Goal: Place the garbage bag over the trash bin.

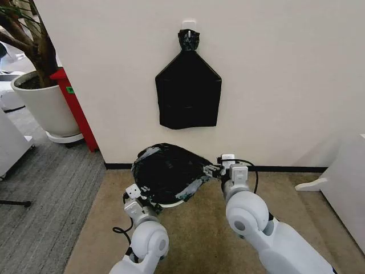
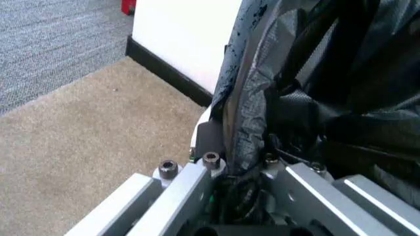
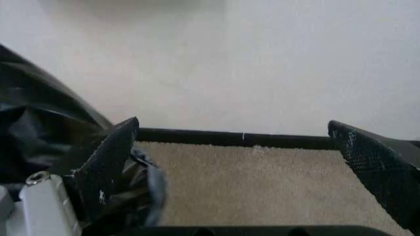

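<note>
The black, crinkly garbage bag billows over the trash bin, of which a sliver of white rim peeks out under the bag's near edge. My left gripper is at the bag's near left edge. In the left wrist view the bag's film runs down between the jaws, which are shut on it. At the bag's right edge is my right gripper. Its fingers stand wide apart, with the bag bunched against one of them and nothing between them but carpet.
A flat black bundle hangs from a hook on the white wall straight behind the bin. A large white plant pot and a red post stand at the far left. White furniture stands at the right. Beige carpet surrounds the bin.
</note>
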Robot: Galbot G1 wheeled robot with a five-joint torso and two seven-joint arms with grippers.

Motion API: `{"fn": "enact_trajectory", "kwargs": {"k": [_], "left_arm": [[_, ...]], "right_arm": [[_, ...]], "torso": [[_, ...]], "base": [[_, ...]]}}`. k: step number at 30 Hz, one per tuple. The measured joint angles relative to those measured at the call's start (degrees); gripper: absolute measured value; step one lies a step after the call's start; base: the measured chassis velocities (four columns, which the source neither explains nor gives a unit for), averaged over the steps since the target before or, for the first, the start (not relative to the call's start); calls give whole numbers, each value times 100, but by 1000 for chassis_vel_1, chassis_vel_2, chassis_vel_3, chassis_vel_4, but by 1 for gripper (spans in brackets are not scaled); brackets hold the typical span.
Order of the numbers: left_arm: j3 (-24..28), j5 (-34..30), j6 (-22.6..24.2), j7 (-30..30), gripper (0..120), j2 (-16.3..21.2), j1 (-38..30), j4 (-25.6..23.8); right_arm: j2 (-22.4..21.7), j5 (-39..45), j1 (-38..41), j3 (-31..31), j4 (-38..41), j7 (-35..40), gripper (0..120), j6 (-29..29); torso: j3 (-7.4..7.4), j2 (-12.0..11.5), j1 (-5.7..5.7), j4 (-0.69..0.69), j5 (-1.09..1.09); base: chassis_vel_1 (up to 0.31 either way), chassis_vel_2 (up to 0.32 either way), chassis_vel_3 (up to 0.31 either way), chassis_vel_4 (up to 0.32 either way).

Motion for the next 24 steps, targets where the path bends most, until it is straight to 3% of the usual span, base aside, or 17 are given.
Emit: {"fn": "enact_trajectory", "kwargs": {"k": [3, 6, 11, 24], "left_arm": [[-35, 51, -12, 0, 0, 28, -19, 17], [-57, 233, -76, 2, 0, 16, -61, 103], [-39, 410, -152, 19, 0, -47, -55, 158], [-43, 197, -258, 32, 0, -154, -71, 17]], "right_arm": [[19, 333, 0, 51, 119, 83, 100, 10], [132, 1516, 44, 68, 496, 561, 100, 10], [272, 1981, -106, 1, 679, 862, 100, 28], [346, 1390, -663, -113, 249, 613, 100, 5]], "torso": [[0, 0, 0, 1, 0], [0, 0, 0, 1, -1], [0, 0, 0, 1, 0], [0, 0, 0, 0, 0]], "base": [[0, 0, 0, 0], [0, 0, 0, 0], [0, 0, 0, 0], [0, 0, 0, 0]]}}
